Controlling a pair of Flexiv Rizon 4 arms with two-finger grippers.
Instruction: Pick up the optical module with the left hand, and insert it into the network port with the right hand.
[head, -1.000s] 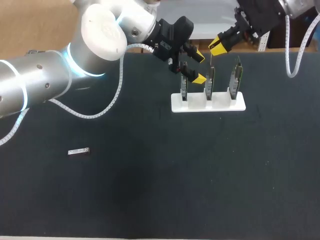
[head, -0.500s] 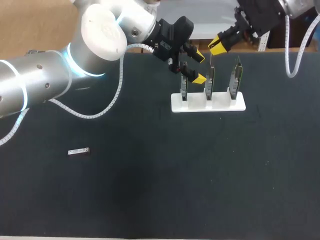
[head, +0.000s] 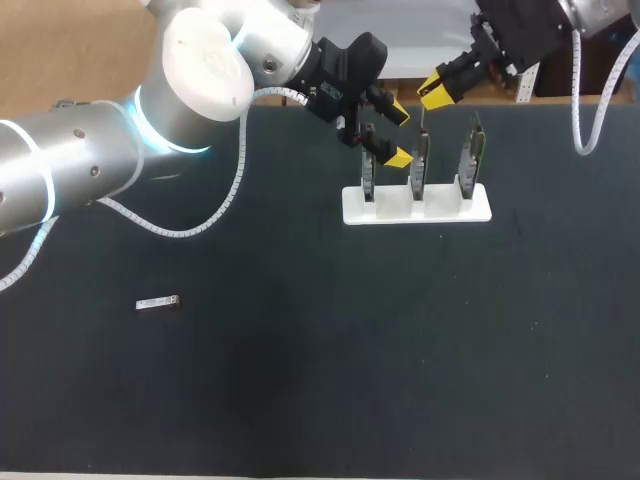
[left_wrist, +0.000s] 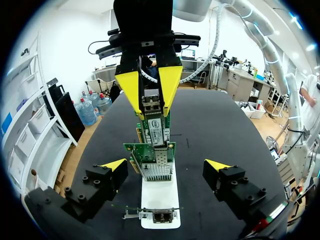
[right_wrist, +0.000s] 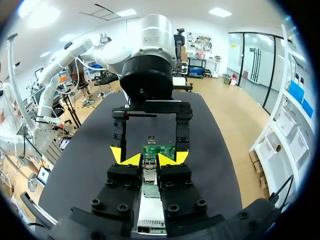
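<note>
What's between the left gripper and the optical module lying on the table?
Bare black table, nothing resting on it, as the head view shows. The left gripper hangs open at the card stand; the optical module lies alone far from it.

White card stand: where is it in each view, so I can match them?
Head view: white card stand at the far middle of the table.
Left wrist view: stand between and ahead of the open left gripper fingers.
Right wrist view: stand under the right gripper, which holds an optical module; mostly hidden.
Shared landmark: green cards upright in it.
</note>
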